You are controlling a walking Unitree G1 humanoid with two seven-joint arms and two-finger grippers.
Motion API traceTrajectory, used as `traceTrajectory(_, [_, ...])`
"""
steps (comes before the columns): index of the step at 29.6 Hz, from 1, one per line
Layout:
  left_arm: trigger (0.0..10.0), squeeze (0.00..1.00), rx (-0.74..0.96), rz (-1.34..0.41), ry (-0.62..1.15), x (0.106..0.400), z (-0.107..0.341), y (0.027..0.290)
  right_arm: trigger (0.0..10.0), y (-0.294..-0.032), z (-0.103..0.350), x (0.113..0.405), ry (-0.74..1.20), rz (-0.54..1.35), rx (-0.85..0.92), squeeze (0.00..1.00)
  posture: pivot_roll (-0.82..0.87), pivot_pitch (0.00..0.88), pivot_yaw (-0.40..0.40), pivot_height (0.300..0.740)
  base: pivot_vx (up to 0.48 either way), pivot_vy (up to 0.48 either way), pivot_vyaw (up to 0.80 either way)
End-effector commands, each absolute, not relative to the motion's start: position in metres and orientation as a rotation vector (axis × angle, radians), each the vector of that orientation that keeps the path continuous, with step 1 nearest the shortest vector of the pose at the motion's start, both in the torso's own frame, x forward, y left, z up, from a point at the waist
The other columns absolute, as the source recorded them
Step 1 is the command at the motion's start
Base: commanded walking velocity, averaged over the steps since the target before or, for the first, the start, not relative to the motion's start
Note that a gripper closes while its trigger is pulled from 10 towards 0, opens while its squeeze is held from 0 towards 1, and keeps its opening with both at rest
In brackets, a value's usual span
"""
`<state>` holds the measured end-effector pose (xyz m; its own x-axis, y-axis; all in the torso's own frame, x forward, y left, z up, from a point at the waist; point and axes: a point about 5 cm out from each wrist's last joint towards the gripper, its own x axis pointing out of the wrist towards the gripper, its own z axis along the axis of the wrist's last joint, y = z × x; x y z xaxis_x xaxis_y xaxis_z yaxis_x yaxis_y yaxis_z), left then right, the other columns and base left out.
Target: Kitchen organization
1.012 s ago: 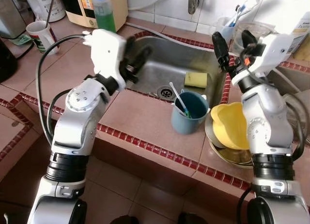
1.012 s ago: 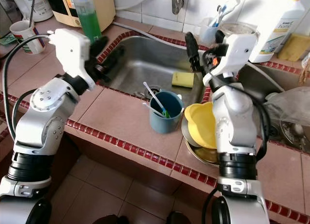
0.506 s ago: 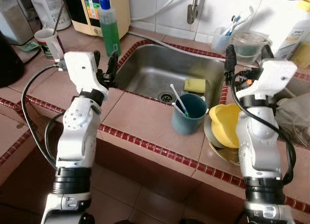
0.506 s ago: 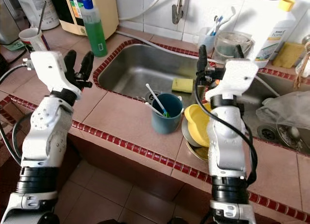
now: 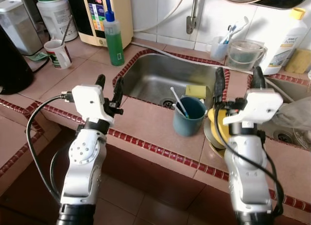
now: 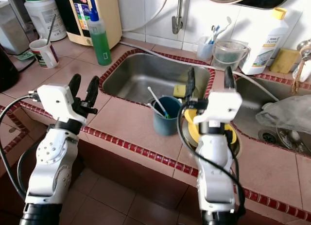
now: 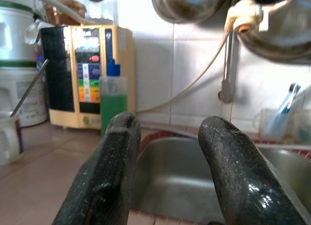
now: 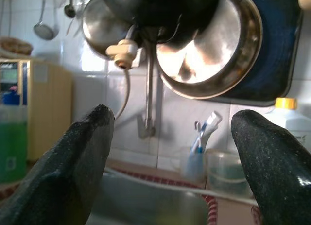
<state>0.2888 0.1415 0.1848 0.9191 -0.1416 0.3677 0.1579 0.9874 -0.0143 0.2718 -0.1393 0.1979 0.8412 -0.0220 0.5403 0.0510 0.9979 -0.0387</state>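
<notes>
With the left gripper (image 5: 109,82) and right gripper (image 5: 236,80) both hovering spread and empty, the blue cup (image 5: 190,116) is sitting centre frame by the sink (image 5: 160,74), probably light, rigid plastic, best gripped across its rim.

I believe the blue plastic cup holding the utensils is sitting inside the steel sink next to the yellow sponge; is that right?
Not quite. The blue plastic cup holding the utensils stands on the tiled counter in front of the steel sink, as the left eye view shows; the yellow sponge is the one inside it.
</notes>
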Motion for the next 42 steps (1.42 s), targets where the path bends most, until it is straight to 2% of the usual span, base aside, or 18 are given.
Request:
traceTrajectory(1, [10.0,0.00,-0.027,-0.158,-0.377,0.285,0.184,0.144,10.0,-0.140,0.197,0.266,-0.568,-0.037,-0.064,0.00,-0.14,0.062,0.065,0.740,0.000,0.000,0.00])
traceTrajectory(16, [10.0,0.00,-0.018,-0.207,-0.326,0.276,0.174,0.142,10.0,-0.144,0.186,0.257,-0.511,-0.043,-0.087,0.00,-0.14,0.062,0.054,0.740,0.000,0.000,0.00])
traceTrajectory(27, [10.0,0.00,0.004,-0.318,-0.296,0.266,0.167,0.126,10.0,-0.152,0.190,0.257,-0.508,-0.087,-0.115,0.00,-0.15,0.061,0.054,0.740,0.000,0.000,0.00])
traceTrajectory(39, [10.0,0.00,0.003,-0.350,-0.303,0.275,0.170,0.123,10.0,-0.160,0.192,0.259,-0.491,-0.115,-0.095,0.00,-0.18,0.044,0.063,0.740,0.000,0.000,0.00])
traceTrajectory(42, [10.0,0.00,0.007,-0.348,-0.314,0.277,0.173,0.123,10.0,-0.160,0.192,0.261,-0.481,-0.109,-0.082,0.00,-0.18,0.043,0.063,0.740,0.000,0.000,-0.80])
